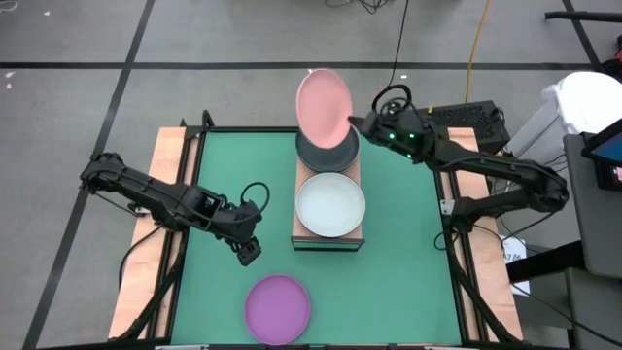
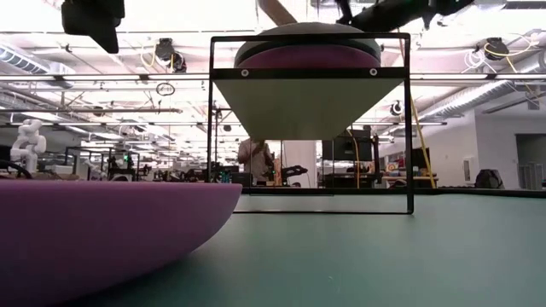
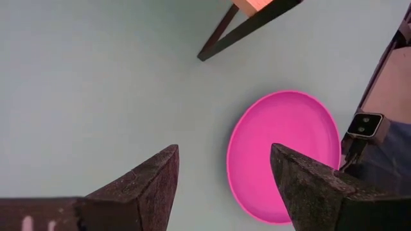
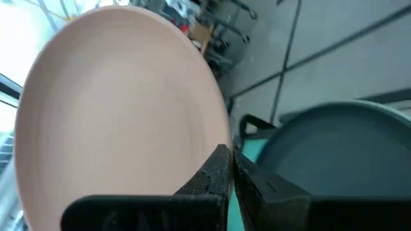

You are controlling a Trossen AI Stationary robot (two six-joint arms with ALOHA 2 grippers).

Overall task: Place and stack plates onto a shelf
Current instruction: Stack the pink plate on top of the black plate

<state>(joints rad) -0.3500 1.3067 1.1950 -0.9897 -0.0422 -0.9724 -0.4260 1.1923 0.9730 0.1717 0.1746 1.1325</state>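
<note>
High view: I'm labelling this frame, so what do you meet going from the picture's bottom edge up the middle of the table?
Purple plate → whitish plate on the shelf → dark grey plate → pink plate, held tilted by the right gripper.

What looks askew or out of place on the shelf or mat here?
Only the pink plate: the right gripper pinches its rim, holding it tilted above the dark grey plate on the shelf. The purple plate lies flat on the mat.
</note>
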